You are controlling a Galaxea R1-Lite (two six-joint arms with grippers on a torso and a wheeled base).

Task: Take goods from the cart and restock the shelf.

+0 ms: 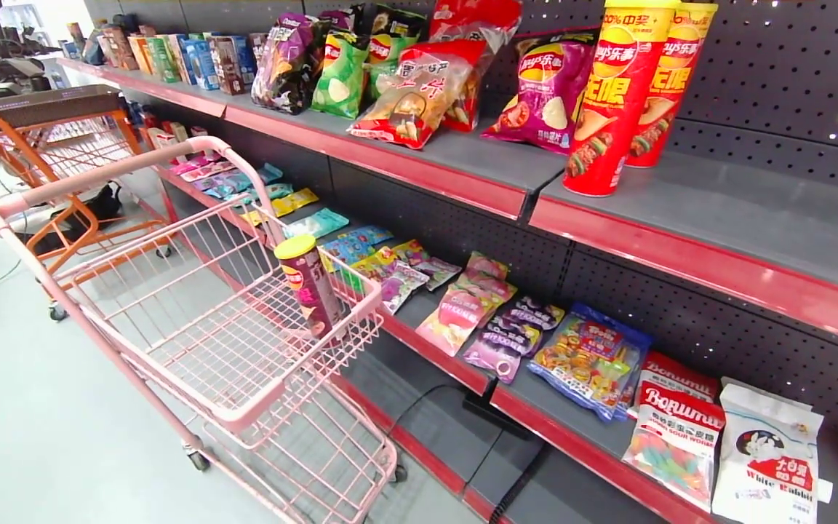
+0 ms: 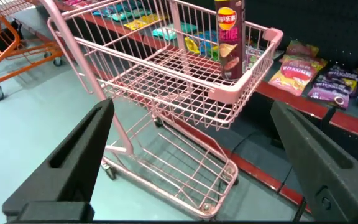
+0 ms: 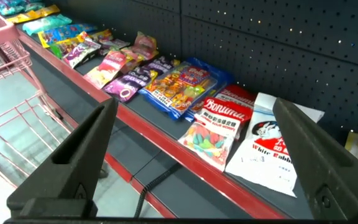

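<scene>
Two tiers of a long grey shelf (image 1: 739, 211) with red edging run from 10 o'clock to 4 o'clock across our head view. Crisp bags stand on the upper tier and flat sweet packets lie on the lower one. A pink wire cart (image 1: 244, 418) sits at 8 o'clock, parked just beside the lower tier. Two tall red crisp cans (image 1: 619, 102) stand upright at 1 o'clock on the upper tier, with bare shelf next to them towards 3 o'clock.

One purple crisp can (image 1: 310, 287) is the only item we see in the cart. It stands on end, its long axis close to vertical, in the basket's corner nearest the shelf, touching the wire wall.

The left gripper (image 2: 191, 168) hangs with its fingers spread wide and nothing between them. It is short of the cart, and the can is straight ahead at 12 o'clock beyond the near rim. The right gripper (image 3: 191, 168) is likewise spread and empty, facing the lower tier's sweet packets.

We judge the left arm the nearer one. A side-on grasp around the can's body would suit its upright stance.
</scene>
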